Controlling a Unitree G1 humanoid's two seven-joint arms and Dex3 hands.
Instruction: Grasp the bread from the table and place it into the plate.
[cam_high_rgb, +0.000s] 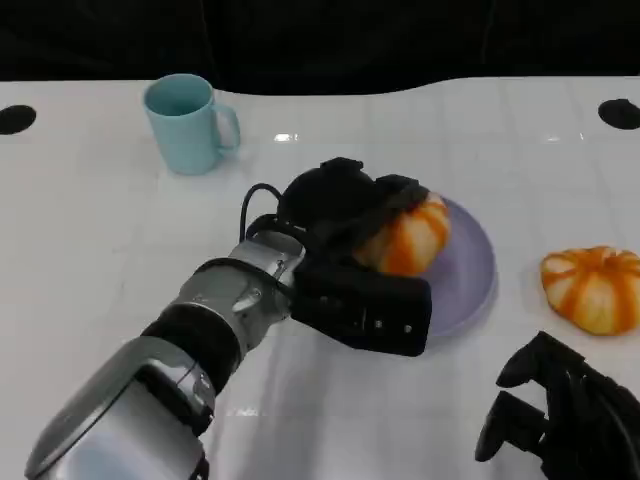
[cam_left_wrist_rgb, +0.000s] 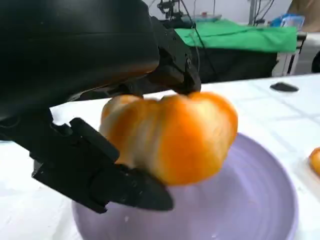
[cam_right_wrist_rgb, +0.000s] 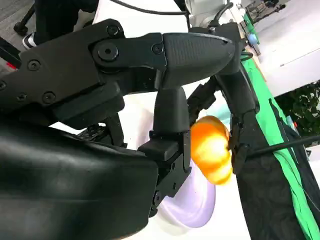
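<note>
I have the left hand (cam_high_rgb: 352, 205) wrapped around the bread (cam_high_rgb: 408, 236), an orange-and-white pumpkin-shaped roll, fingers over its top and the thumb under its near side. From the left wrist view the bread (cam_left_wrist_rgb: 172, 137) sits in that grasp just above the bowl of the lilac plate (cam_left_wrist_rgb: 250, 200); I cannot tell whether its underside touches the plate. In the head view the plate (cam_high_rgb: 470, 270) lies right of centre on the white surface (cam_high_rgb: 100, 230), with the hand and bread over its left part. My right hand (cam_high_rgb: 555, 410) hangs low at the near right edge, fingers loosely curled with nothing in them. A second roll of the same kind (cam_high_rgb: 592, 288) lies on the surface just right of the plate, apart from it. A light blue mug (cam_high_rgb: 185, 123) stands upright at the far left, handle to the right.
</note>
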